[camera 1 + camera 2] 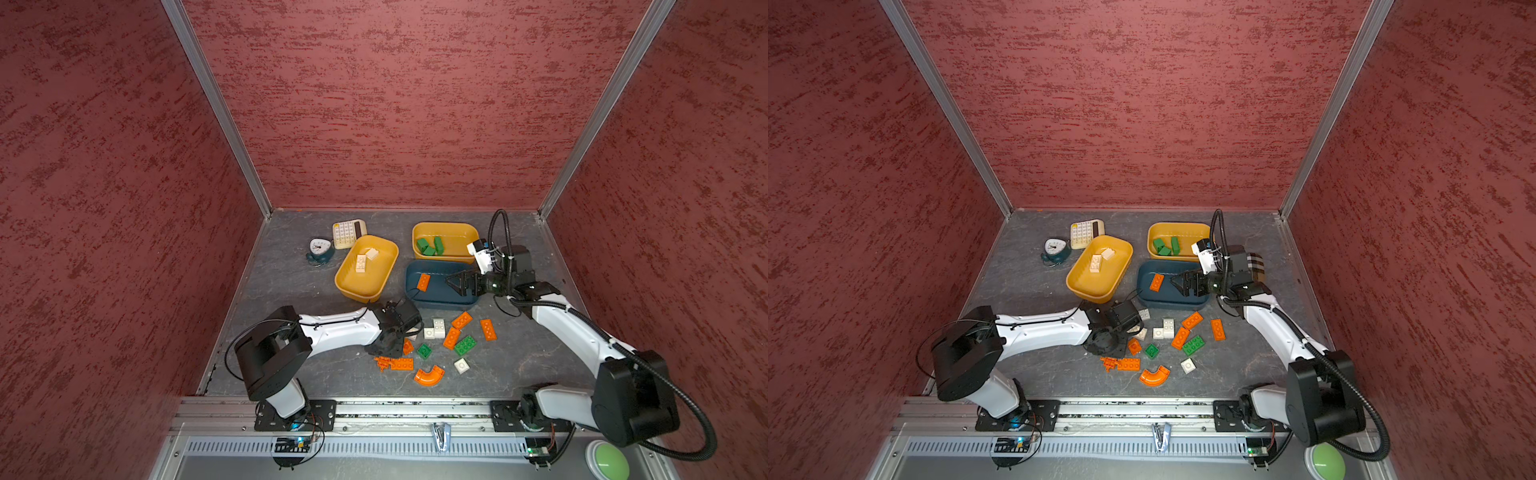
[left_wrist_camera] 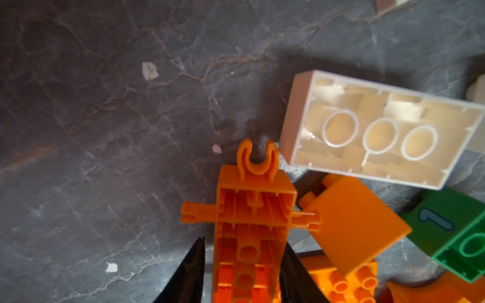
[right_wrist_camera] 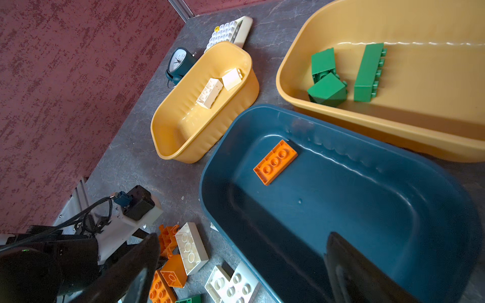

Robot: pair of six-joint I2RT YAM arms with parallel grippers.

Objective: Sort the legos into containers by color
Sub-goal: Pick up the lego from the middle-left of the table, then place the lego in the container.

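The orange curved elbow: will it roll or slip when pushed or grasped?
The orange curved elbow probably slides, not rolls, since it lies flat. Its glossy rounded walls may slip when pinched. It looks like rigid plastic.

I read both top views as high and distant, looking steeply down over the whole desk [image 1: 291,282]. Left wrist view: very near the desk, facing down. Right wrist view: oblique, near the teal tray [image 3: 341,210], shared with both top views.
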